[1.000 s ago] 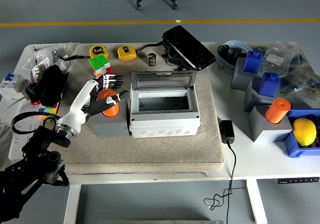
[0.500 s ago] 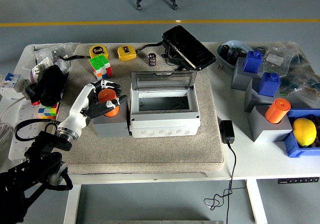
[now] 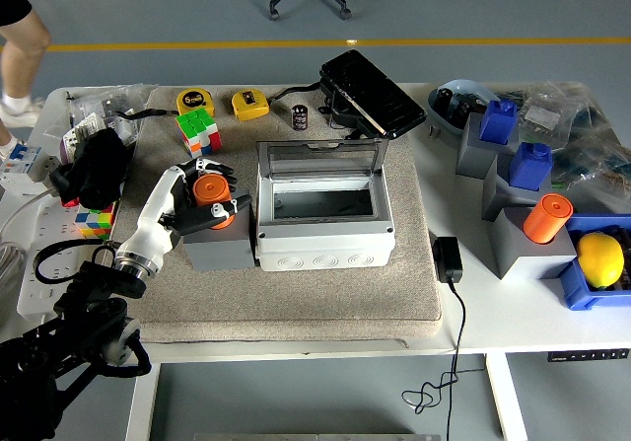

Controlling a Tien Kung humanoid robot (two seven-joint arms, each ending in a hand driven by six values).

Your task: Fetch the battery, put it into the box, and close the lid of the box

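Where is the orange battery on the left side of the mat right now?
In the head view, the orange battery is left of the open box, above a grey block, with the left hand wrapped around it.

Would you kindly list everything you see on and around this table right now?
battery: one, orange, on grey block left of box
box: one, grey-white, mat centre, lid up
grey block: one, beside box
tape measures: two, yellow, mat's far edge
puzzle cubes: two, multicoloured, far left of mat and by the power strip at left
black case: one, behind box
second orange cylinder: one, on grey stand, right
lemon: one, yellow, blue bin
power adapter: one, black, right of mat
left hand: around battery
person's leg: top left
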